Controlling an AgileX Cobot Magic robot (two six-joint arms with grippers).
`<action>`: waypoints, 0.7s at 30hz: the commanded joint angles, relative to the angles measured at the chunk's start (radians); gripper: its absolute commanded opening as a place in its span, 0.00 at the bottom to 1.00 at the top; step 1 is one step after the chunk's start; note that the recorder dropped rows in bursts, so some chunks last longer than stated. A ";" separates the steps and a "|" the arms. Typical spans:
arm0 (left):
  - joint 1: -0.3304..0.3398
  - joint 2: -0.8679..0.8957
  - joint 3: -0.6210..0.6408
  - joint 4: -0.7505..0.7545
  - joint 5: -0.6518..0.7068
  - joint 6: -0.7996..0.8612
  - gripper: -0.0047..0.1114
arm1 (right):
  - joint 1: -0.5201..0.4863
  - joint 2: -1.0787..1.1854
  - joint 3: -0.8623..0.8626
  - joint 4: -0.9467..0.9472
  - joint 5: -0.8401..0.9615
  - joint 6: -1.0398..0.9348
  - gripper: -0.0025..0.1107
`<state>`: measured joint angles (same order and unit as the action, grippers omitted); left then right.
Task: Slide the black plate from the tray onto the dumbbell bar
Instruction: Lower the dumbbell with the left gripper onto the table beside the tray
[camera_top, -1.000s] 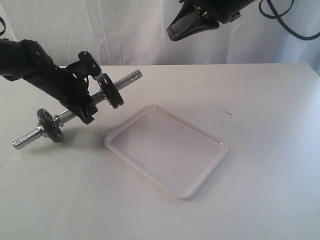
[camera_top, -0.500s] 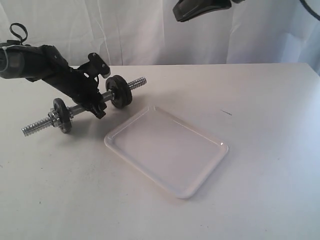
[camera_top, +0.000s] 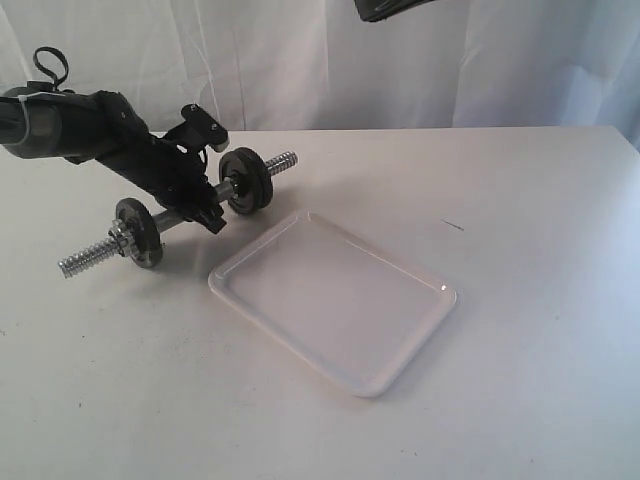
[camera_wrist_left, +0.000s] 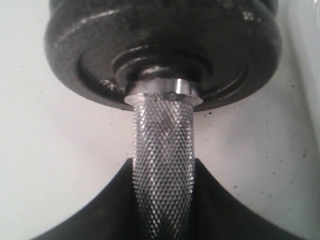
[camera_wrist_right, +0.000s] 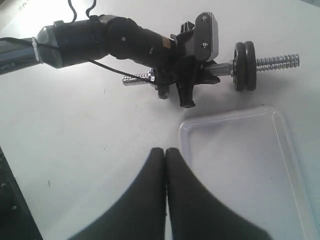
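My left gripper (camera_top: 197, 203) is shut on the knurled middle of the dumbbell bar (camera_top: 88, 260), holding it slanted and low over the table left of the tray (camera_top: 440, 292). The tray holds nothing. Two black discs sit pressed together on the bar's far part. The outer one, toward the threaded end, is the black plate (camera_top: 258, 178) (camera_wrist_right: 251, 66). Another small black disc (camera_top: 138, 232) sits near the bar's near end. In the left wrist view the fingers (camera_wrist_left: 107, 200) clamp the bar (camera_wrist_left: 164, 150) just short of a disc (camera_wrist_left: 90, 55). My right gripper (camera_wrist_right: 165, 152) is shut and empty, high above the tray's near corner.
A white curtain hangs behind the white table (camera_top: 520, 200). A small dark mark (camera_top: 453, 225) lies right of the tray. The underside of the right arm (camera_top: 392, 8) shows at the top edge of the exterior view.
My left arm has carried the bar rightward and lowered its far end toward the table. The right arm has risen almost out of the exterior view.
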<state>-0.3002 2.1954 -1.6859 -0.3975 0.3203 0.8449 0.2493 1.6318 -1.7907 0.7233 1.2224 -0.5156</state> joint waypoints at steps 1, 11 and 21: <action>-0.022 -0.061 -0.043 -0.088 -0.087 -0.027 0.04 | -0.011 -0.010 0.000 -0.003 -0.001 0.008 0.02; -0.024 -0.061 -0.043 -0.088 -0.067 -0.064 0.04 | -0.011 -0.013 0.000 -0.003 -0.001 0.008 0.02; -0.026 -0.061 -0.043 -0.095 -0.010 -0.066 0.04 | -0.011 -0.015 0.000 -0.003 -0.001 0.008 0.02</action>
<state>-0.3225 2.1954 -1.6898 -0.4036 0.3579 0.7938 0.2493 1.6281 -1.7907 0.7233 1.2224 -0.5118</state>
